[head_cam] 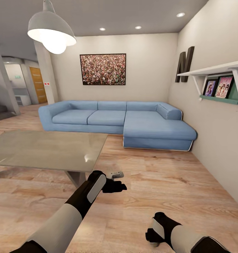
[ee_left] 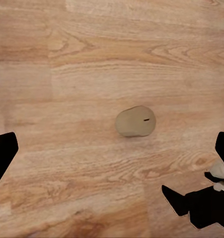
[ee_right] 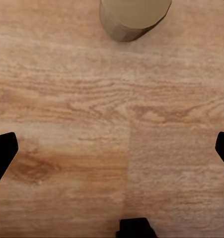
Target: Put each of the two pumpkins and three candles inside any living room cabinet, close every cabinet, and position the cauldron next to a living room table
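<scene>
So this looks like the candle-collecting part of the job, nothing's been picked up here and the cabinet isn't anywhere in sight. Going left to right in the head view: the grey-topped table (head_cam: 45,149) sits on the left with its near corner poking out close to the left arm, so that edge is the one to mind when reaching. The left gripper (head_cam: 116,182) hangs just past that corner over the wood floor (head_cam: 161,182), and in its wrist view a candle (ee_left: 135,121) stands on the boards right between the fingertips (ee_left: 1,153), which are spread wide and holding nothing. I'd guess the next move is a straight drop and a squeeze on it. Further right, the right gripper (head_cam: 155,234) sits low near the bottom edge, its fingers also wide apart and empty, with a candle (ee_right: 134,17) on the floor ahead of it. Can't tell if that's the same candle or another one. Plenty of bare floor between the arms and the blue sofa (head_cam: 122,121), and the wall with the shelf (head_cam: 217,75) is well off to the right.
</scene>
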Robot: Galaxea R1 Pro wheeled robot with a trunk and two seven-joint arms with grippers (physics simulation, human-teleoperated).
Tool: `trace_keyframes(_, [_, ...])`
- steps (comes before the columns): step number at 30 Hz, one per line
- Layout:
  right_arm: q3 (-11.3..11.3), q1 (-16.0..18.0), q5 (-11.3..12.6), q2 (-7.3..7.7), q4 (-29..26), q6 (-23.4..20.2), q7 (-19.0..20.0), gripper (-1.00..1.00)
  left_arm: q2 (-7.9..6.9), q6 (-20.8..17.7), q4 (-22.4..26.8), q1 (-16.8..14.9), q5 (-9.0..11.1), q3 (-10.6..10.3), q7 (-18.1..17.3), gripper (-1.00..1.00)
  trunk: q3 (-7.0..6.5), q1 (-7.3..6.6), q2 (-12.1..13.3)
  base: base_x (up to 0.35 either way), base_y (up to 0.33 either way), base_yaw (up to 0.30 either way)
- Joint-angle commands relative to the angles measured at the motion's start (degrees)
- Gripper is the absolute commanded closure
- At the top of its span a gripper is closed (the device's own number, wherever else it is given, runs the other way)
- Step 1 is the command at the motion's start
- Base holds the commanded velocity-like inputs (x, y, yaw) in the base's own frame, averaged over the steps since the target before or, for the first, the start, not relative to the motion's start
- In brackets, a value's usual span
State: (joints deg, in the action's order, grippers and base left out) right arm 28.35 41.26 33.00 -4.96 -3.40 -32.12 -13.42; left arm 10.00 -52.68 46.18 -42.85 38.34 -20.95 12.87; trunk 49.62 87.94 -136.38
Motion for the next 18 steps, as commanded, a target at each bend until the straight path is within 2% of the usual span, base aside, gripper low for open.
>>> trace_keyframes(1, [0.3, 1.1, 0.7, 0.07, -0.1, -1.8, -0.4, -1.00, 0.00, -0.1, 0.0, 0.0, 0.6, -0.1, 0.6, -1.00, 0.25, 0.21, -0.4, 0.000, 0.000, 0.000])
trace_keyframes(5, [0.0, 2.5, 1.3, 0.41, -0.1, -3.2, -0.4, -1.00, 0.00, -0.1, 0.0, 0.0, 0.7, -0.1, 0.6, -1.00, 0.97, 1.09, -2.0, 0.000, 0.000, 0.000])
trace_keyframes(7, [-0.9, 3.2, 2.7, 1.36, -0.1, -3.3, -0.4, -1.00, 0.00, -0.2, 0.0, 0.0, 0.7, -0.1, 0.6, -1.00, 1.32, 1.53, -2.8, 0.000, 0.000, 0.000])
trace_keyframes(10, [-1.1, 3.5, 3.5, 1.87, -0.1, -2.3, -0.4, -1.00, 0.00, -0.2, 0.0, 0.0, 0.8, -0.1, 0.5, -1.00, 1.86, 2.19, -4.1, 0.000, 0.000, 0.000])
trace_keyframes(12, [-1.0, 3.5, 3.5, 1.96, -0.1, 0.1, -0.4, -1.00, 0.00, -0.2, 0.1, 0.0, 0.8, -0.1, 0.5, -1.00, 2.22, 2.63, -4.9, 0.000, 0.000, 0.000])
trace_keyframes(14, [-1.0, 3.5, 3.5, 2.02, 0.0, 4.7, -0.4, -1.00, 0.00, -0.2, 0.1, 0.0, 0.8, -0.1, 0.5, -1.00, 2.58, 3.07, -5.7, 0.000, 0.000, 0.000])
trace_keyframes(18, [-1.0, 3.5, 3.5, 2.05, 0.1, 9.4, -0.3, -1.00, 0.00, -0.2, 0.1, 0.0, 0.8, -0.1, 0.3, -1.00, 3.34, 3.75, -6.9, 0.000, 0.000, 0.000])
